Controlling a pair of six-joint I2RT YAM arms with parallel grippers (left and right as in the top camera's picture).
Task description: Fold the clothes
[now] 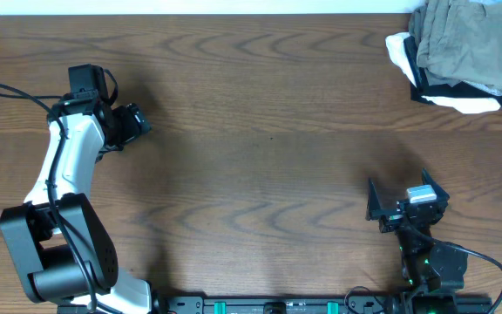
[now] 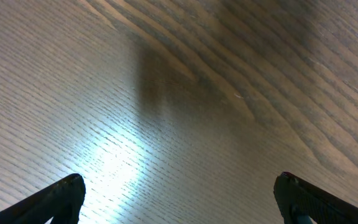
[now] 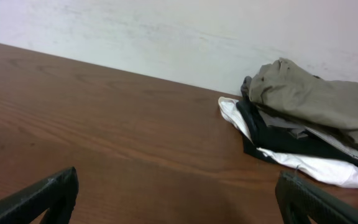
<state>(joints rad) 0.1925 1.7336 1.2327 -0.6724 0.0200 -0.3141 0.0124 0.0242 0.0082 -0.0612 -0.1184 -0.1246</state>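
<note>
Pale khaki-green woven shorts (image 1: pixel 473 39) lie at far right over a black folded garment (image 3: pixel 272 140) and a white folded garment (image 3: pixel 322 169); the wooden table (image 1: pixel 260 131) shows dark brown wavy grain.

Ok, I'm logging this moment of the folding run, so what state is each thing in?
khaki shorts: folded, on top of the pile at the table's far right corner.
black garment: lying flat in the pile, under the shorts.
white garment: low in the pile, its edge sticking out.
left gripper: open, empty, over bare wood.
right gripper: open, empty, apart from the pile.
</note>
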